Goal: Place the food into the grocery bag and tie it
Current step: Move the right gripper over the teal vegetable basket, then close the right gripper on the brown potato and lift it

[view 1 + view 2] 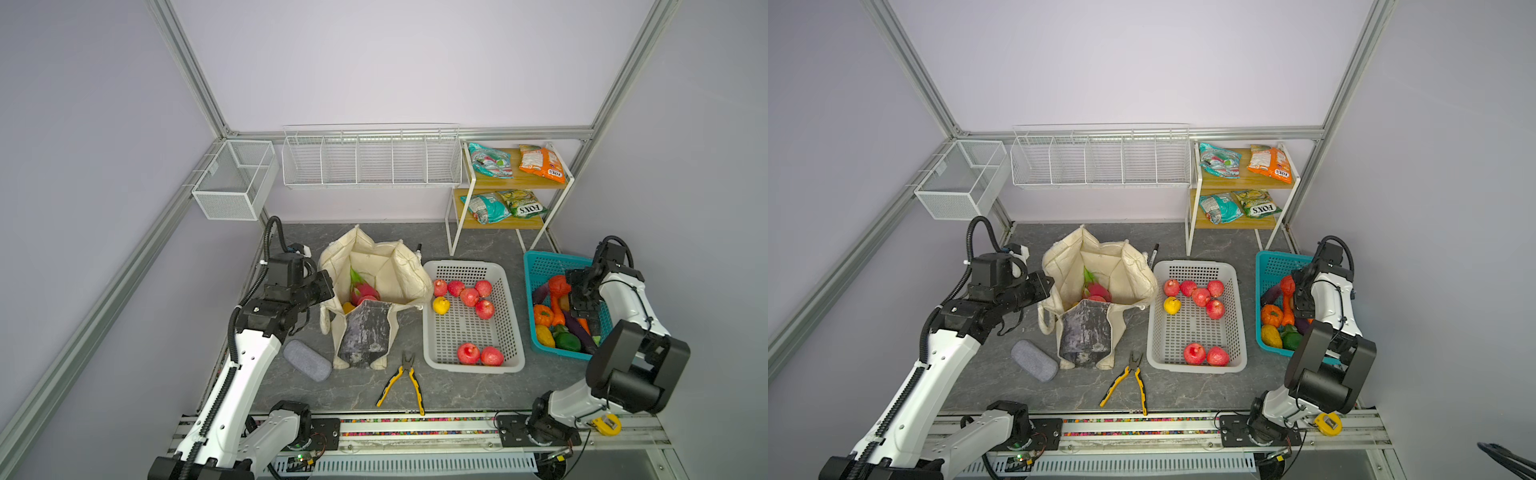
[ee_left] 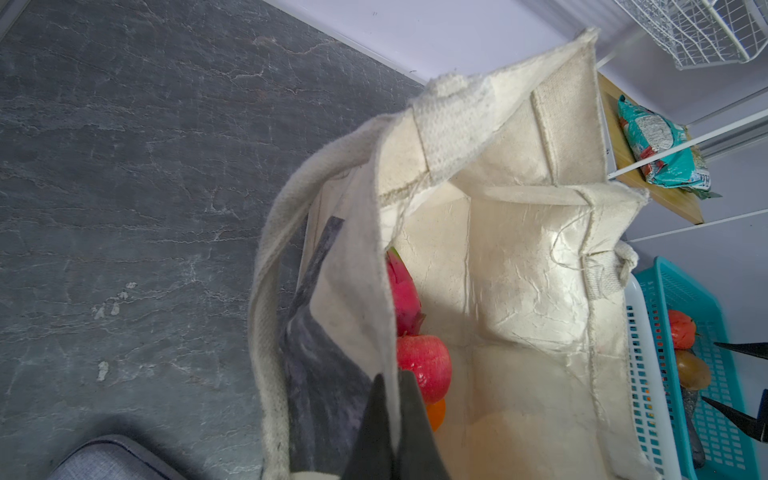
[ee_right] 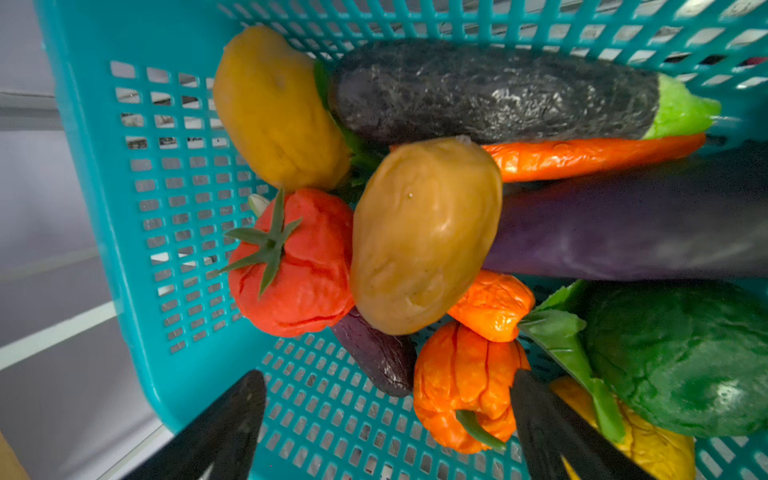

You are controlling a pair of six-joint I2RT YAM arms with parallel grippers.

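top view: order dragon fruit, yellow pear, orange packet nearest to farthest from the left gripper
1. dragon fruit, inside the bag, beside the left gripper.
2. yellow pear, in the white basket, right of the bag.
3. orange packet, top shelf, back right.

the only word i can read is fox's, standing upside down in both top views: once on the orange packet (image 1: 541, 163) (image 1: 1270, 162) on the rack's (image 1: 515, 180) upper shelf, once on the yellow-green packet (image 1: 521, 203) (image 1: 1255, 203) on its lower shelf. the teal packets (image 1: 490, 160) (image 2: 660, 145) beside them carry print too small to read, in my left wrist view too.
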